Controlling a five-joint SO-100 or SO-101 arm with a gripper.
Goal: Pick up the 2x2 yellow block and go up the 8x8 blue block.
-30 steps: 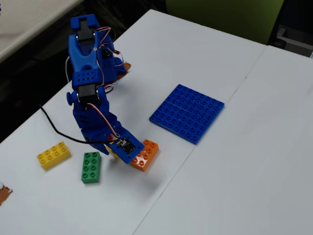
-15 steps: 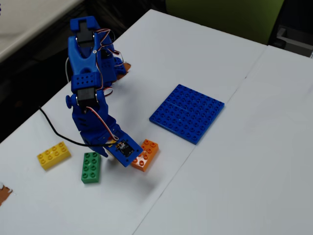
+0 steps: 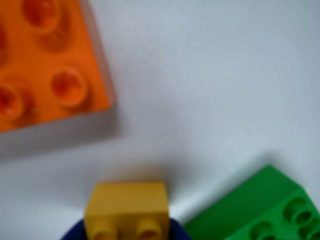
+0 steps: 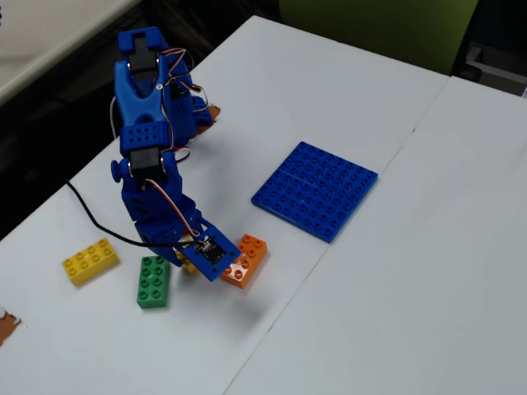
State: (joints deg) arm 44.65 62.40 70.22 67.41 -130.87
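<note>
The wrist view is soft and out of focus, and every brick in it is cut by an edge. The 2x2 yellow block point(image 3: 127, 207) sits at the bottom centre with only its top face and two round shapes on its near side showing; a dark blue fingertip shows on each side of it at the frame's lower edge. The fingertips themselves are only partly in frame there, so whether they grip the block cannot be read.

In the fixed view the blue arm point(image 4: 148, 156) bends down over the white table point(image 4: 395, 313), and the gripper point(image 4: 191, 262) is largely hidden behind the camera mount. Only a small patch of the yellow block point(image 4: 189, 265) peeks out beneath it, so the grip cannot be confirmed there either, nor whether the block rests on the table or is lifted off it.

Taking that yellow block as the landmark in the fixed view: the orange brick point(image 4: 245, 260) lies just to its right, the green brick point(image 4: 154, 281) just to its left, and the longer yellow 2x4 brick point(image 4: 90, 261) further left. The 8x8 blue block point(image 4: 315, 190) lies flat well up and to the right, apart from the block. In the wrist view the orange brick point(image 3: 45, 60) fills the upper left and the green brick point(image 3: 265, 210) the lower right.
</note>
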